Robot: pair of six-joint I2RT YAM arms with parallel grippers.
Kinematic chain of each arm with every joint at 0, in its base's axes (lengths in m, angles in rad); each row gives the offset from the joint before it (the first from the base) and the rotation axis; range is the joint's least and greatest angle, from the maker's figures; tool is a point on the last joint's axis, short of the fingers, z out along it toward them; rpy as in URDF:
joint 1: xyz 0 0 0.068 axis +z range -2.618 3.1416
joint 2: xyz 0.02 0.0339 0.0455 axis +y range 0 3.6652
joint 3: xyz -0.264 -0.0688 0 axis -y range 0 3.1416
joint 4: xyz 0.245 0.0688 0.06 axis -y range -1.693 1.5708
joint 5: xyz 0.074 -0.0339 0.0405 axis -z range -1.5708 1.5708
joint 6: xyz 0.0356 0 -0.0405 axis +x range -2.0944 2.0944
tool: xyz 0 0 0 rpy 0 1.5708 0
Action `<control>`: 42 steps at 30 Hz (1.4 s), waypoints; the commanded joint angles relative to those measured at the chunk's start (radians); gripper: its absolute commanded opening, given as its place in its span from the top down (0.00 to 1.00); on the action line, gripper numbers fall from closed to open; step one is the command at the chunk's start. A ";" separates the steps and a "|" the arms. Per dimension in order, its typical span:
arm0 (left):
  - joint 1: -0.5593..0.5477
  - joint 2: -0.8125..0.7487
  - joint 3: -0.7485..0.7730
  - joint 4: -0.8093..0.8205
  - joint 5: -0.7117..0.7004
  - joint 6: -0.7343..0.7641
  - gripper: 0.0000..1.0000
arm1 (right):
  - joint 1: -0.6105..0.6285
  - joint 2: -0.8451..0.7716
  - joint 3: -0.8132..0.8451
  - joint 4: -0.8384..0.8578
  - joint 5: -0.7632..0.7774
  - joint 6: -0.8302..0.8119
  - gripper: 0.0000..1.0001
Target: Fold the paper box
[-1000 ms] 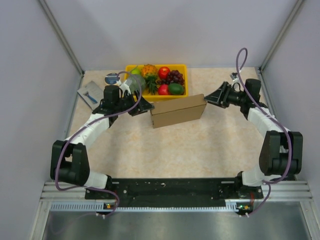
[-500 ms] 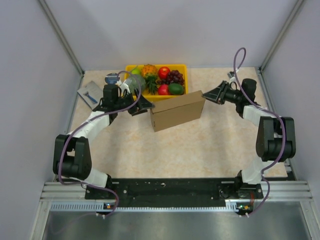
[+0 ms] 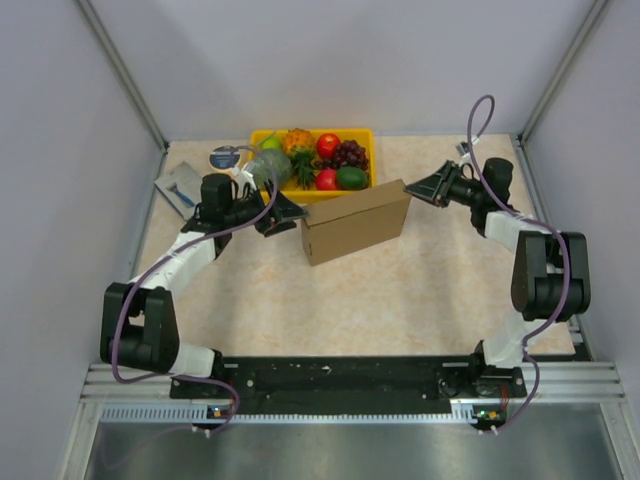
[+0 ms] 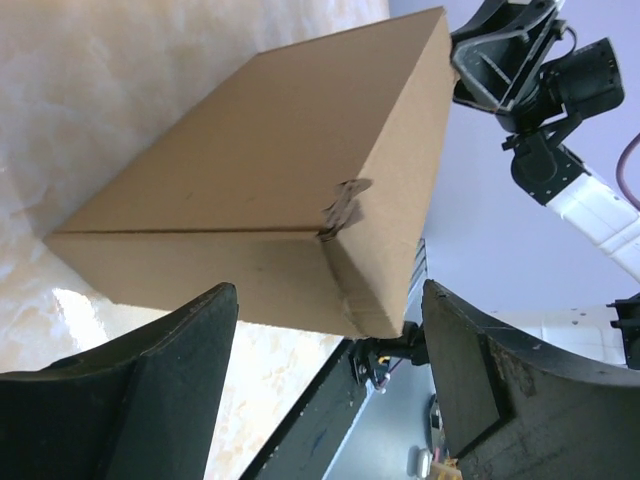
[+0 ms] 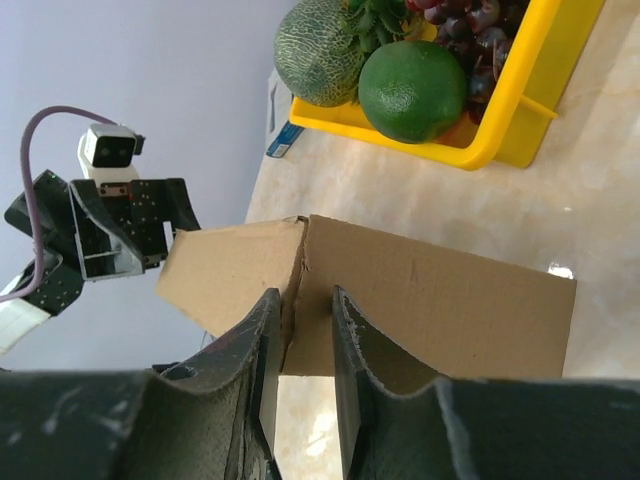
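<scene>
Near the middle of the table [image 3: 400, 300], just in front of the yellow tray [image 3: 310, 132], the paper box [image 3: 355, 225] stands formed and closed, with one corner seam slightly ragged in the left wrist view. My right gripper [image 5: 300, 345] is clenched on the cardboard edge at the box's far right corner, and the wall runs between its fingers. My left gripper [image 4: 330, 385] is released, fingers spread wide, just short of the opposite end and not touching it. I judge folding nearly complete, with final seating of a flap in hand. The next move calls for bracing the left end while the right presses home. The tray holds a melon [image 5: 318, 40], a green fruit [image 5: 412, 88], grapes [image 3: 350, 153] and red fruits [image 3: 327, 145].
</scene>
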 commanded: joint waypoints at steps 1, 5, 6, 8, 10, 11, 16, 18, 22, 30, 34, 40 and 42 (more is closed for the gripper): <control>0.004 -0.027 -0.048 0.061 0.012 -0.048 0.24 | 0.010 0.010 0.004 -0.153 0.090 -0.102 0.78; 0.003 -0.001 -0.068 0.105 0.006 -0.063 0.27 | 0.022 -0.001 0.016 -0.213 0.117 -0.148 0.78; 0.003 0.025 -0.069 0.116 0.008 -0.065 0.28 | 0.027 -0.002 0.016 -0.221 0.125 -0.159 0.78; 0.003 0.051 -0.071 0.151 0.041 -0.094 0.33 | 0.030 -0.008 0.016 -0.234 0.133 -0.166 0.78; 0.000 0.062 -0.094 0.193 0.035 -0.102 0.41 | 0.033 -0.007 0.019 -0.239 0.136 -0.170 0.78; 0.001 0.061 -0.101 0.190 0.015 -0.080 0.46 | 0.033 -0.005 0.022 -0.245 0.137 -0.170 0.78; 0.003 0.062 -0.204 0.235 -0.009 -0.055 0.71 | 0.036 -0.001 0.042 -0.265 0.148 -0.183 0.78; 0.003 0.079 -0.243 0.306 0.008 -0.078 0.74 | 0.034 0.005 0.044 -0.270 0.154 -0.186 0.78; 0.003 0.107 -0.301 0.396 -0.011 -0.071 0.82 | 0.034 0.013 0.033 -0.261 0.163 -0.186 0.78; 0.001 -0.046 -0.175 0.185 -0.014 0.013 0.36 | 0.034 -0.004 0.064 -0.287 0.163 -0.188 0.79; -0.011 -0.065 -0.151 0.173 0.023 0.001 0.30 | 0.061 -0.011 0.067 -0.294 0.165 -0.188 0.78; -0.060 -0.005 -0.206 0.199 -0.028 0.021 0.30 | 0.070 -0.018 0.049 -0.314 0.179 -0.211 0.77; -0.056 0.034 -0.230 0.182 -0.063 0.047 0.47 | 0.070 -0.024 0.038 -0.330 0.188 -0.229 0.77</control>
